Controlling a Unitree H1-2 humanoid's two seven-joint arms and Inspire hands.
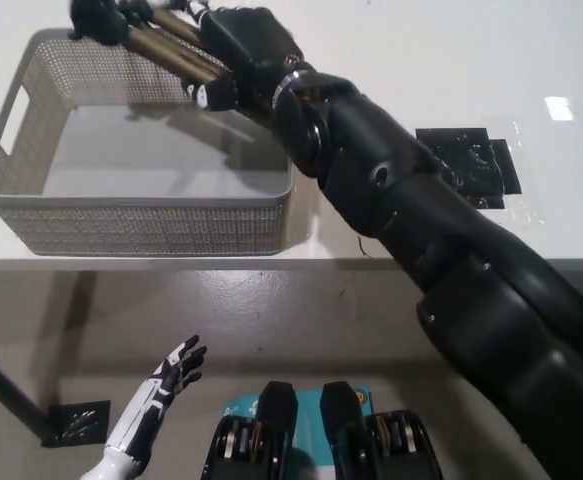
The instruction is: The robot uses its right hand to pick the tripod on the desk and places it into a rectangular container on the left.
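Head view: the black right arm point(421, 230) crosses the picture from 5 o'clock up to 11 o'clock, passing over the white desk point(401, 60) and the right wall of the basket point(131, 215). At its end the right hand point(241, 50) is clamped on the tripod point(156, 45), whose bronze-coloured legs, folded together, stick out from the hand toward 10 o'clock and end in dark tips near the picture's top edge. The tripod is in the air above the basket's far right part, over its far rim, not touching the basket floor. The basket is a grey perforated rectangular container at 10 o'clock on the desk, with a handle slot in its left wall; its pale floor carries the shadow of the arm and tripod. A patch of black tape point(471, 165) lies on the desk at 3 o'clock, just beside the arm. The white left hand point(171, 375) rests low at 7 o'clock, below the desk edge and over the grey floor, fingers spread apart and holding nothing.
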